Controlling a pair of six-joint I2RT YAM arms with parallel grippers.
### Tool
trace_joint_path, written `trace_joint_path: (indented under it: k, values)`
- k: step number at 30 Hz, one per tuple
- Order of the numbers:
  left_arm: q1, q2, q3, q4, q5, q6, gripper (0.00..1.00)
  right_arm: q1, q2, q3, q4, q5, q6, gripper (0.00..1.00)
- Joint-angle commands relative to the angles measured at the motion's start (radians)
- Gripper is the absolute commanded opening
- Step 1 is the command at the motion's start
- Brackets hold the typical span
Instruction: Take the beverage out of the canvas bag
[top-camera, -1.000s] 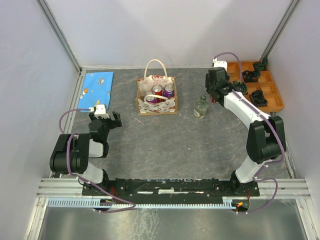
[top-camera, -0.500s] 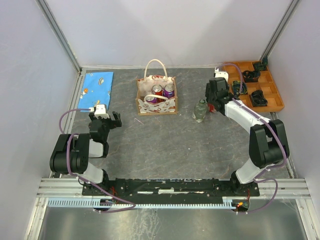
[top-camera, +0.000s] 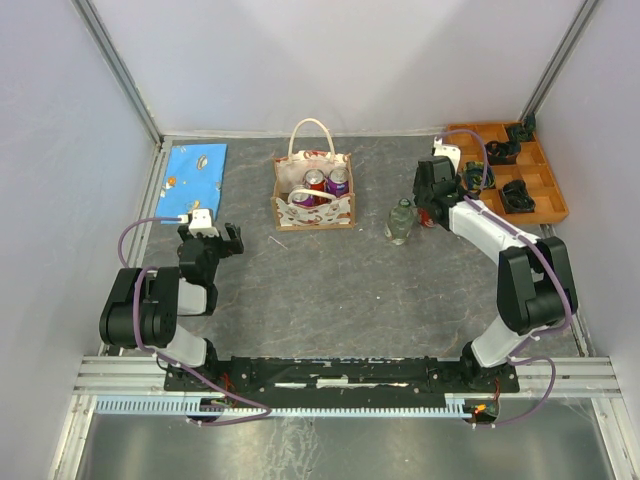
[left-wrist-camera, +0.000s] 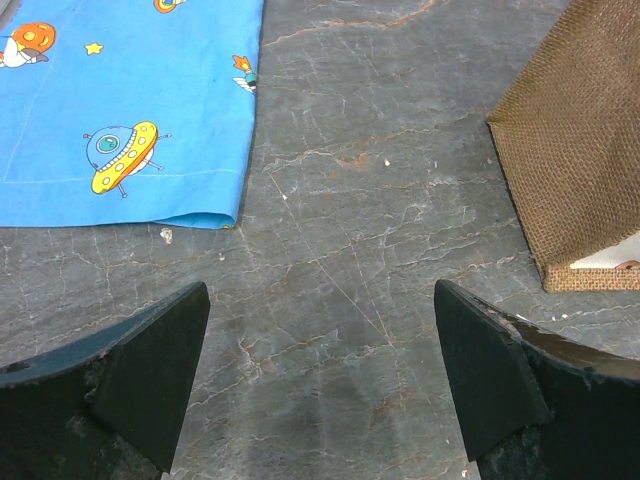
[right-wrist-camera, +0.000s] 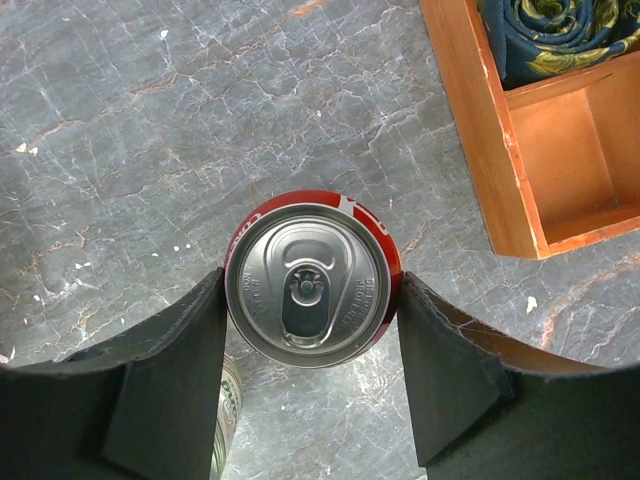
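Observation:
The canvas bag (top-camera: 314, 205) stands at the back middle of the table, with red and purple beverage cans (top-camera: 327, 181) upright inside it. Its burlap corner (left-wrist-camera: 575, 150) shows in the left wrist view. My right gripper (top-camera: 432, 205) is well to the right of the bag. In its wrist view, the right gripper (right-wrist-camera: 310, 280) is shut on an upright red can (right-wrist-camera: 308, 290), one finger against each side. My left gripper (left-wrist-camera: 320, 370) hangs open over bare table near the left, holding nothing.
A small glass bottle (top-camera: 400, 221) stands just left of the right gripper and shows by its left finger (right-wrist-camera: 228, 400). An orange compartment tray (top-camera: 555, 205) with dark items fills the back right corner. A blue patterned cloth (top-camera: 195, 170) lies at the back left.
My right arm has moved slightly down and toward the front, holding the red can beside the glass bottle. The left arm has not moved.

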Motion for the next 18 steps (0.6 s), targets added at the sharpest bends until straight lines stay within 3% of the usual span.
trace_joint_path:
  k: [1, 5, 10, 18]
  values:
    - [-0.003, -0.005, 0.022, 0.034, -0.008, 0.043, 0.99, -0.004, -0.008, 0.05, 0.057, 0.045, 0.024, 0.42]
    - [-0.003, -0.005, 0.023, 0.034, -0.009, 0.043, 0.99, -0.006, -0.002, 0.057, 0.036, 0.041, 0.043, 0.73]
    - [-0.003, -0.006, 0.023, 0.034, -0.009, 0.043, 0.99, -0.005, -0.009, 0.056, 0.037, 0.06, 0.046, 0.98]
    - [-0.003, -0.005, 0.023, 0.034, -0.008, 0.043, 0.99, -0.006, -0.069, 0.092, 0.051, 0.096, 0.013, 0.99]
